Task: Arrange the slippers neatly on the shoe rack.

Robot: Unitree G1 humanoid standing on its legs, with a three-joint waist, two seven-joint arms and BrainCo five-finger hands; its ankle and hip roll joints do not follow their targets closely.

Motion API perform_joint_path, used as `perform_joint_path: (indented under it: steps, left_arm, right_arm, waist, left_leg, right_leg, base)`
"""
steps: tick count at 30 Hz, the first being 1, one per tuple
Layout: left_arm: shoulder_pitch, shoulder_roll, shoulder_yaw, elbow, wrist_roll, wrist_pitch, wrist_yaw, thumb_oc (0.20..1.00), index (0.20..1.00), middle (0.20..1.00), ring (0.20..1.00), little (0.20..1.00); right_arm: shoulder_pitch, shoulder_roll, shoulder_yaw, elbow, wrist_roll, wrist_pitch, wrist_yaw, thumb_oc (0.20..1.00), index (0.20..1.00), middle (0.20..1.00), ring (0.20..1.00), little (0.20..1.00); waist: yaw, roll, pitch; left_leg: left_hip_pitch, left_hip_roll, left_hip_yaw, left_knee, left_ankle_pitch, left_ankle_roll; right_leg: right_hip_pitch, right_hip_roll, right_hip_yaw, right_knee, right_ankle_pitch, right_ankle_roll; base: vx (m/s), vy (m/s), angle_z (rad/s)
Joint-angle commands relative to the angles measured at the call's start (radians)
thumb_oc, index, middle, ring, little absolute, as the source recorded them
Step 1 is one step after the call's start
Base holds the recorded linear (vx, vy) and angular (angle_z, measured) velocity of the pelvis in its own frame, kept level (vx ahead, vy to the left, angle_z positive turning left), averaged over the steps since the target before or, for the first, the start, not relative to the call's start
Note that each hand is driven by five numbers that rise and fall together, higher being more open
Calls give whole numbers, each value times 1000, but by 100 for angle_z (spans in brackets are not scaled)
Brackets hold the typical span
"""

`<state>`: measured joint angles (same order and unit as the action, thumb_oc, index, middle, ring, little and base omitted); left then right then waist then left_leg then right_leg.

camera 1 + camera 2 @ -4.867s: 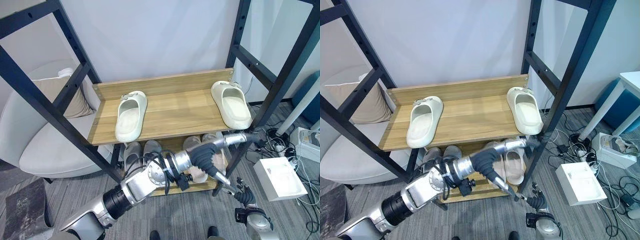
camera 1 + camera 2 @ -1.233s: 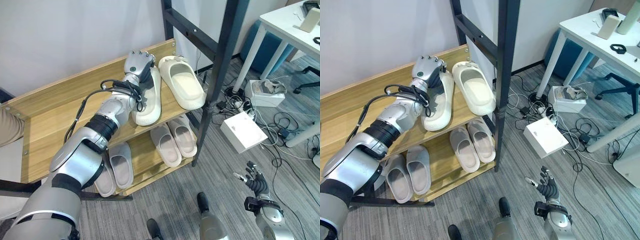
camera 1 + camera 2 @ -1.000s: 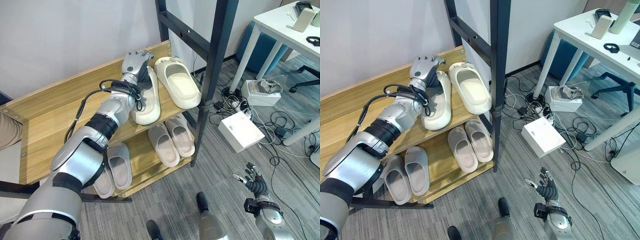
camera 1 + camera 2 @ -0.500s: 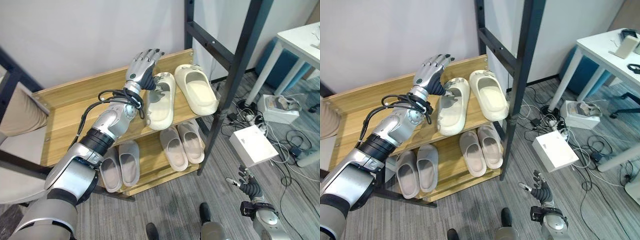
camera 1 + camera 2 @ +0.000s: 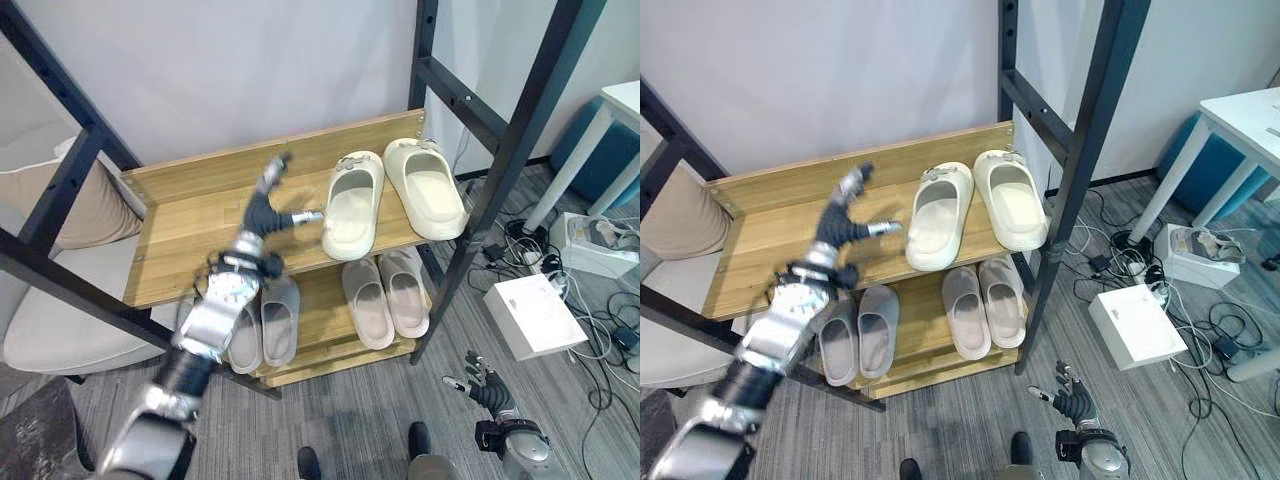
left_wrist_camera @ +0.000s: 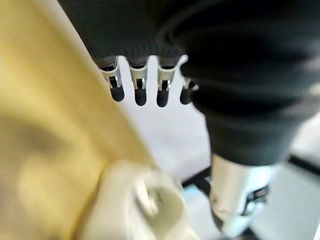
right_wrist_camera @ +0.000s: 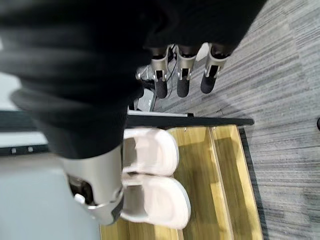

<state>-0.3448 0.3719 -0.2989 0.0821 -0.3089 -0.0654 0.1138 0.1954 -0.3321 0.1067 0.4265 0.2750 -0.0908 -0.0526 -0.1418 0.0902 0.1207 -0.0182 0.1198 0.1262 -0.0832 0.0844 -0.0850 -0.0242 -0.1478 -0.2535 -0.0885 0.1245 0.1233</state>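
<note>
Left hand (image 5: 262,208) withdrawn, slippers (image 5: 352,205) beyond fingers (image 5: 308,216)

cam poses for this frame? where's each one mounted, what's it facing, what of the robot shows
Left eye view: head, looking down at the shoe rack; left hand open beside the cream slippers.
Right eye view: same head, same scene; right hand low over the carpet.
Left wrist view: along the left hand to a cream slipper.
Right wrist view: along the right hand to the pale slippers on the lower shelf.
Shared: both eye views show both pairs.
</note>
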Motion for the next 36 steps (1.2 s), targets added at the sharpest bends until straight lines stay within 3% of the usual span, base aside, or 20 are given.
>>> perform_joint_path:
  steps: [1, 3, 7, 14, 18, 27, 36]
  left_arm:
    - [-76, 41, 17, -28, -207, -52, -54, 1000, 1000, 1000, 1000, 1000]
    - [-7, 48, -33, -83, -316, -12, -94, 1000, 1000, 1000, 1000, 1000]
    - [17, 47, -94, -118, -387, 26, -120, 1000, 1000, 1000, 1000, 1000]
    - [-51, -17, -144, -55, -372, 37, -85, 1000, 1000, 1000, 1000, 1000]
    - [-119, -81, -161, 39, -338, 32, -60, 1000, 1000, 1000, 1000, 1000]
    - [-302, -115, -148, 254, -240, 8, 14, 1000, 1000, 1000, 1000, 1000]
    - [-312, -113, -95, 225, -179, -52, 78, 1000, 1000, 1000, 1000, 1000]
  right_arm:
    - [-23, -5, -42, -20, 6, -22, 9, 1000, 1000, 1000, 1000, 1000]
    - [-20, -26, -23, -25, 8, -12, 30, 1000, 1000, 1000, 1000, 1000]
    - [-18, -57, -1, -39, 7, 0, 59, 1000, 1000, 1000, 1000, 1000]
    - [-41, -61, 32, -39, 5, 7, 62, 1000, 1000, 1000, 1000, 1000]
    - [-42, -58, 38, -33, 10, 6, 55, 1000, 1000, 1000, 1000, 1000]
    - [-44, -67, 36, -25, 17, 2, 38, 1000, 1000, 1000, 1000, 1000]
    - [-27, -36, 40, -18, 13, -24, 19, 1000, 1000, 1000, 1000, 1000]
  waist:
    - [2, -24, 11]
    - [3, -24, 5]
    - [1, -27, -3]
    - [-8, -32, -7]
    - [-24, -34, -7]
    - [-62, -31, -5]
    - [-63, -40, -1]
  left_leg:
    - [65, -15, 0, -4, -48, -14]
    - [65, -15, 1, -4, -50, -12]
    - [66, -16, -1, -4, -52, -11]
    - [64, -19, -1, -4, -53, -8]
    - [67, -19, 6, -4, -56, -7]
    - [65, -20, 26, -4, -59, -9]
    - [70, -20, 19, -4, -61, -10]
  right_leg:
    - [42, 28, -52, 1, -97, 21]
    - [41, 30, -49, 1, -97, 23]
    - [41, 29, -46, 1, -100, 23]
    - [39, 30, -47, 1, -100, 24]
    - [37, 31, -40, 1, -100, 25]
    - [24, 28, -26, 1, -96, 30]
    - [35, 25, -32, 1, -99, 30]
  base:
    - [4, 13, 4]
    - [0, 0, 0]
    - [0, 0, 0]
    - [0, 0, 0]
    - [0, 0, 0]
    - [13, 8, -5]
    - [2, 0, -1]
